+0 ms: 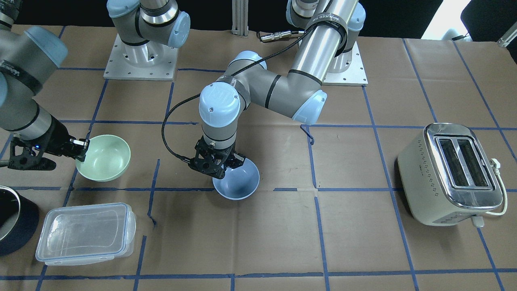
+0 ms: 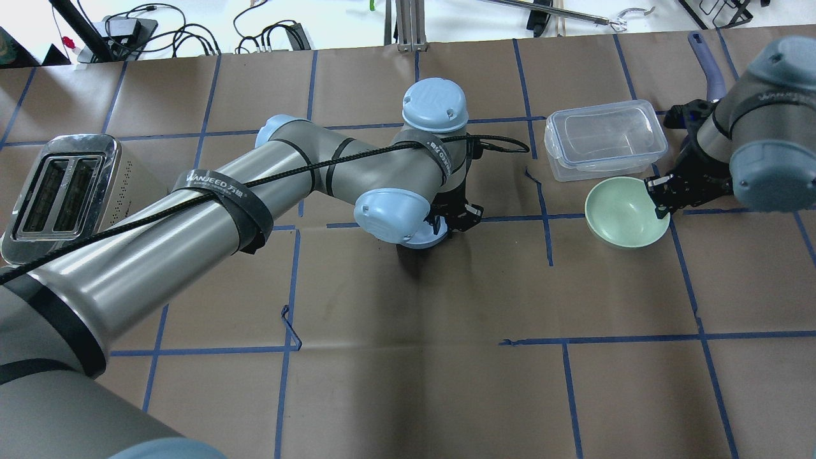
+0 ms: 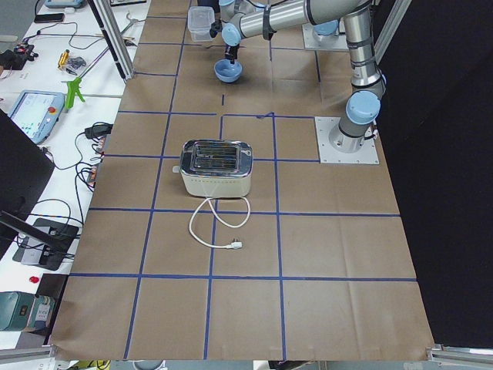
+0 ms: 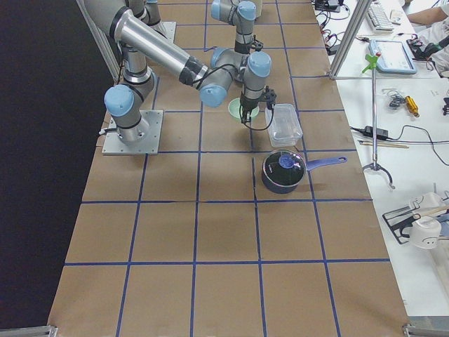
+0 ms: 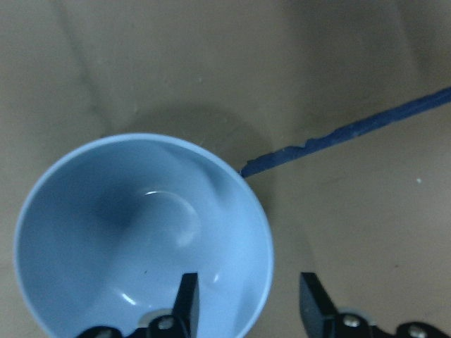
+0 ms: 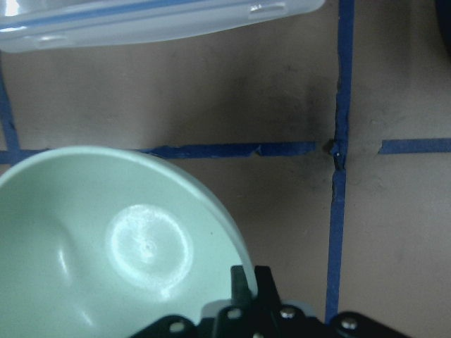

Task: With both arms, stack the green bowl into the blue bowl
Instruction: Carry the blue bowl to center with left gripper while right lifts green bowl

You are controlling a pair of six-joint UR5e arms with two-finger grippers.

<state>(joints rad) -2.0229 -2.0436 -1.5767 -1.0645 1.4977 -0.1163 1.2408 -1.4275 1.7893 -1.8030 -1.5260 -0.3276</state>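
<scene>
The blue bowl (image 1: 239,182) stands upright at the table's middle and fills the lower left of the left wrist view (image 5: 141,232). My left gripper (image 1: 231,162) is open and straddles its rim (image 5: 250,301), one finger inside and one outside, not closed on it. The green bowl (image 1: 106,158) is near the clear container, and it also shows in the overhead view (image 2: 621,213). My right gripper (image 1: 83,150) is shut on the green bowl's rim (image 6: 248,282). The green bowl is off the table. The two bowls are about two grid squares apart.
A clear lidded plastic container (image 1: 85,232) lies just beyond the green bowl (image 2: 605,137). A dark navy pot (image 1: 12,220) with a handle stands past it (image 4: 283,170). A cream and steel toaster (image 1: 452,171) with a loose cord sits on my far left.
</scene>
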